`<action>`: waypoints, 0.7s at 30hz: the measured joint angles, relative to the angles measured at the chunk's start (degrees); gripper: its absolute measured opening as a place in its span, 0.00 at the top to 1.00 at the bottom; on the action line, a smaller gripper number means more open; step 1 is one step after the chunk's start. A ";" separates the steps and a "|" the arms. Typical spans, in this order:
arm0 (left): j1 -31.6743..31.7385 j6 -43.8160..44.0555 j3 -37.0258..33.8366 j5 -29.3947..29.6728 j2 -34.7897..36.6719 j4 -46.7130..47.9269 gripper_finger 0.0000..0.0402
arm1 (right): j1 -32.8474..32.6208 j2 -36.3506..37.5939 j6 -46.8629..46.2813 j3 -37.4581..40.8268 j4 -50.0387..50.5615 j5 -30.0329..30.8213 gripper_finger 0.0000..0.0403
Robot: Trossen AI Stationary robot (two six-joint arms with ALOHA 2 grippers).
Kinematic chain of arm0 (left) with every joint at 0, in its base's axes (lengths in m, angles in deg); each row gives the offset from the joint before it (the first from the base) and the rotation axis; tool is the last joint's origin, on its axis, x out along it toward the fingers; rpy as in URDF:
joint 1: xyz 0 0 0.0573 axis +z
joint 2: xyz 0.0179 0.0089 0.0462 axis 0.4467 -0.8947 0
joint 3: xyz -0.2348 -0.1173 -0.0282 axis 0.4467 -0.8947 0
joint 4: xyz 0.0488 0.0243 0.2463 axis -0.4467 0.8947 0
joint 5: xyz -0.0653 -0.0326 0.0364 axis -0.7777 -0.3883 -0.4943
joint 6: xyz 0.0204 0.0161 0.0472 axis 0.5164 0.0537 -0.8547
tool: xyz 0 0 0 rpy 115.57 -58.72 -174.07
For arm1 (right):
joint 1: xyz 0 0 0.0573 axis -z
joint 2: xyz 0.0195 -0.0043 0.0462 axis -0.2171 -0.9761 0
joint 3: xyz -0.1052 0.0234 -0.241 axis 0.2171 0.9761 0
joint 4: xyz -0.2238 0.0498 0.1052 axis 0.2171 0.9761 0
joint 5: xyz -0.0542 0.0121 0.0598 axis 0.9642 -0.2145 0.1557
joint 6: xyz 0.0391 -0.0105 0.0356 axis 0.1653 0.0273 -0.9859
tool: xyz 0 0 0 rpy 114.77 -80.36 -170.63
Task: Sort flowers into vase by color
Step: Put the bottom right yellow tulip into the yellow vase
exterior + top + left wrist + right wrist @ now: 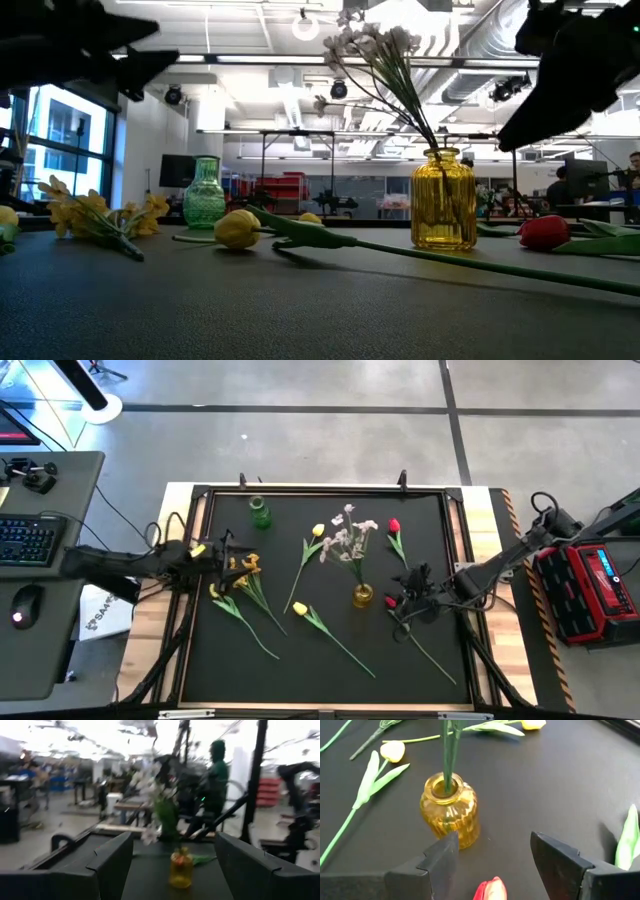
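The yellow vase (pixel 363 596) stands mid-table with the pale pink-white sprig (pixel 348 536) upright in it, stem in its neck (pixel 446 785). One red flower (pixel 392 603) lies flat right of the vase, and its bloom (pixel 490 891) shows just below my open right gripper (pixel 492 847). My right gripper (pixel 402 598) hovers above it. A second red flower (pixel 394 527) lies farther back. Three yellow tulips (pixel 318 531) (pixel 299 608) and the orange-yellow sprig (pixel 240 568) lie flat on the mat. My left gripper (pixel 222 553), open and empty (pixel 174 845), hangs over the sprig.
A green vase (pixel 260 512) stands empty near the mat's far-left corner. The black mat (pixel 330 660) has a raised frame around it. A desk with keyboard and mouse sits off the table's left side, a red case off its right. Bare mat lies along the near edge.
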 joint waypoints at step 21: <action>-2.41 9.84 19.40 -4.16 -33.59 -6.28 0.34 | 0.00 0.00 3.88 1.38 -3.23 7.26 0.42</action>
